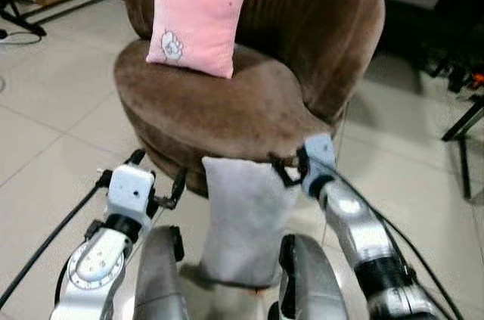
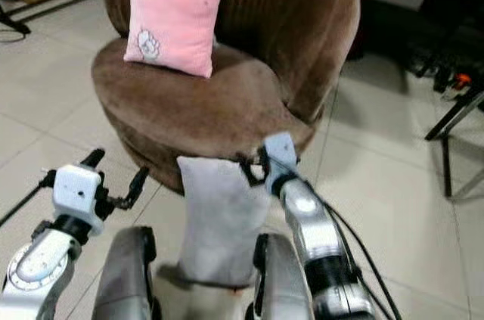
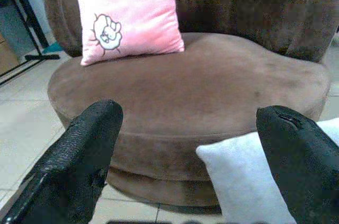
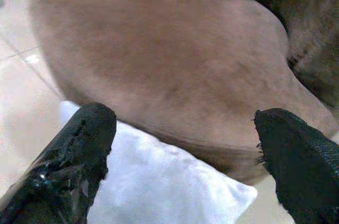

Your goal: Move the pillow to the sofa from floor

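The grey pillow [image 1: 246, 218] stood against the brown sofa [image 1: 227, 104], its bottom in view between the grey parts of the robot's body. The right gripper [image 1: 286, 171] was wide open at its top corner. The left gripper [image 1: 155, 180], open and empty, was beside it.

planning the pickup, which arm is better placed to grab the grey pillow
Right. The right pincer is open at the grey pillow's top corner, against the sofa. The left pincer is open too, but off to the side.
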Motion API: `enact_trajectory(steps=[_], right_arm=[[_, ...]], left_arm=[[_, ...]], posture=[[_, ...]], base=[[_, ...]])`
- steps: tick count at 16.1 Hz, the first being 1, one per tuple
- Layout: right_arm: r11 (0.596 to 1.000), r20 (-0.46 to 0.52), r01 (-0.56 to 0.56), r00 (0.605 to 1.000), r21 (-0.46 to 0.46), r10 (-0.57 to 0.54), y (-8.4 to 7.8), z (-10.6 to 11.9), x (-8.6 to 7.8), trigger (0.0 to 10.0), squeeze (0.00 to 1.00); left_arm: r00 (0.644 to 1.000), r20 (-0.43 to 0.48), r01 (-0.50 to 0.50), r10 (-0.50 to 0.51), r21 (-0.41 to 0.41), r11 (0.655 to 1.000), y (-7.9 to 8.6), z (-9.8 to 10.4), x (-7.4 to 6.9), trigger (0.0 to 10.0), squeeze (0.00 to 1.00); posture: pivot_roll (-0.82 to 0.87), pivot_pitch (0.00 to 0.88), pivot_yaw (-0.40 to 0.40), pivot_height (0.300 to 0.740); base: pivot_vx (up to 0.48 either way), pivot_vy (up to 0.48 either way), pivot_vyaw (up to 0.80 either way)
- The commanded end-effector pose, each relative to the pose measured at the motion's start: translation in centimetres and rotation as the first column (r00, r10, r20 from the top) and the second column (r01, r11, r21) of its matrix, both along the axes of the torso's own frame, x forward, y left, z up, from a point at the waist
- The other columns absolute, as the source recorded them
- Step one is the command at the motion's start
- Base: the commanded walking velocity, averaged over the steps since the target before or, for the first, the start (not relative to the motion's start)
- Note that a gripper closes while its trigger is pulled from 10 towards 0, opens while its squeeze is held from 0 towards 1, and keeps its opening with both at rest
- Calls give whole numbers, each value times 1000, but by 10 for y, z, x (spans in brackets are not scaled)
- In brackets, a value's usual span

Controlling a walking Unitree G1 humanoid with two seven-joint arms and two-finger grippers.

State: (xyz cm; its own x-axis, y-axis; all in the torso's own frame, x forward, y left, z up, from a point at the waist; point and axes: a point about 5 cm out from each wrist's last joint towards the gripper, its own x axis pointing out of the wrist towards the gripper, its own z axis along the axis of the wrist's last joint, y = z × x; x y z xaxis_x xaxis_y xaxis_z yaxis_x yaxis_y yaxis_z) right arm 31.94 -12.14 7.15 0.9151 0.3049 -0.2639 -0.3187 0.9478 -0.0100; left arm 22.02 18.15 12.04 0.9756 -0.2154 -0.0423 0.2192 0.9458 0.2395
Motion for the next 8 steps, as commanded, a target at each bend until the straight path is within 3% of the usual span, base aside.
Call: enact_trajectory(steps=[1,3,5,6,8], right_arm=[[998,-28,59,998,9,-58,-9,-6,2,10000,0],[995,-40,99,994,33,-98,-12,-1,14,10000,0],[993,-1,89,996,76,-89,-14,6,13,10000,0],[991,16,95,995,97,-97,-17,9,7,10000,0],[982,56,131,989,139,-140,-29,14,-23,10000,0]], left_arm=[[1000,0,18,-18,-3,1000,-2,4,2,10000,259],[1000,6,26,-26,-13,1000,0,10,4,10000,259],[1000,12,17,-17,-44,999,-3,13,3,10000,243],[1000,16,19,-18,-58,998,-4,12,1,10000,239],[1000,5,10,-10,-77,997,-8,9,-8,10000,259]], posture=[[113,123,-90,535],[116,140,-69,535],[102,125,-65,535],[98,116,-66,535],[85,90,-66,535]], base=[[0,0,0],[0,0,0],[0,0,0],[0,0,0],[0,0,0]])
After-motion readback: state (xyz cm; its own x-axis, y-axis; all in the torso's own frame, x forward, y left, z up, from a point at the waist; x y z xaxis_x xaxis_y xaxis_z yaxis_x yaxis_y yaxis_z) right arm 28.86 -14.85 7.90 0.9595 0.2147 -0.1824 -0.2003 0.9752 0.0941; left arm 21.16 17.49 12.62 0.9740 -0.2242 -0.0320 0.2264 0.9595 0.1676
